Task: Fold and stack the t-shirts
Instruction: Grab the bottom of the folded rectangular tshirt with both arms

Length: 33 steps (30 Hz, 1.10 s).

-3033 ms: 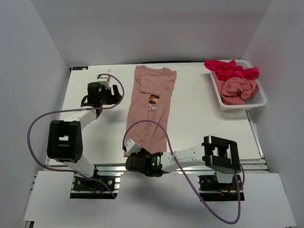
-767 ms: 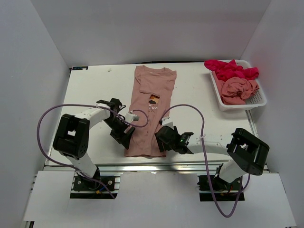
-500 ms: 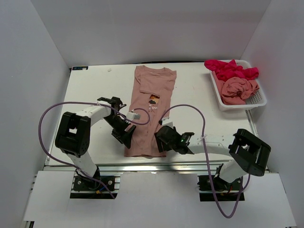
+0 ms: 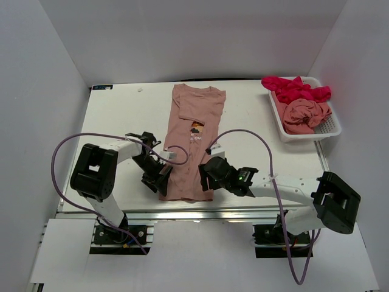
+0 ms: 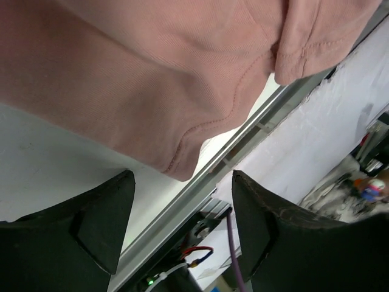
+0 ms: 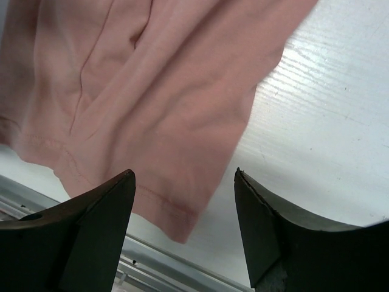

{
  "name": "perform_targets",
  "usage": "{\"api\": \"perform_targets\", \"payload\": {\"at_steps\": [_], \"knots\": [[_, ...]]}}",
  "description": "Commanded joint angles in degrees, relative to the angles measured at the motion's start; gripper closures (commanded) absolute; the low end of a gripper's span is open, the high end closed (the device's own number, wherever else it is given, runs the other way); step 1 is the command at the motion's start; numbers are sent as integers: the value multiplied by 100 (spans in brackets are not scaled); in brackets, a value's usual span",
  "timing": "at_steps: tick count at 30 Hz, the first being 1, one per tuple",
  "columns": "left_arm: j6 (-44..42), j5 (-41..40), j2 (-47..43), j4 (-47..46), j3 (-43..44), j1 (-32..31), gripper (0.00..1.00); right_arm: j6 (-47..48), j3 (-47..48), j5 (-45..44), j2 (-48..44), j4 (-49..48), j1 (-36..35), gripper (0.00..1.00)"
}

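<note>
while the salmon t-shirt lies flat on the table, we see the left gripper spread wide astride its near-left hem corner, the right gripper likewise at the near-right corner, neither clamping cloth.

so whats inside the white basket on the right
The basket holds a crumpled magenta-red t-shirt at its far end and a bunched salmon-pink t-shirt nearer. Anything beneath them is covered.
</note>
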<state>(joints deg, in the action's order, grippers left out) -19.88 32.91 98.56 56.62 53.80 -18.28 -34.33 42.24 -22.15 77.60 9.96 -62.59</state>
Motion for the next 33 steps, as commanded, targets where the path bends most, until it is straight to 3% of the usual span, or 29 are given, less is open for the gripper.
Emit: {"api": "perform_targets", "payload": {"at_steps": [1,7,18,21,24,27,28,30,33], "knots": [[282,-277,-39,-1082,-221,-35,25,-135,39,149,9,59,1,29],[239,-144,66,-1101,-256,-35,25,-811,-400,597,308,-99,-25,30],[142,-39,497,-960,-177,-61,30,-1050,-453,545,554,-222,-403,35],[133,-30,541,-942,-159,-61,33,-971,-418,458,580,-275,-403,40],[116,-4,480,-942,-168,-61,38,-892,-401,370,581,-266,-403,51],[81,-12,410,-916,-159,-61,56,-865,-418,282,537,-248,-403,61],[72,-38,392,-890,-151,-61,76,-848,-427,264,519,-249,-403,69],[28,-100,348,-855,-116,-70,99,-821,-436,212,484,-249,-403,81],[-25,-135,260,-802,-107,-61,100,-830,-471,185,431,-231,-403,100]]}}
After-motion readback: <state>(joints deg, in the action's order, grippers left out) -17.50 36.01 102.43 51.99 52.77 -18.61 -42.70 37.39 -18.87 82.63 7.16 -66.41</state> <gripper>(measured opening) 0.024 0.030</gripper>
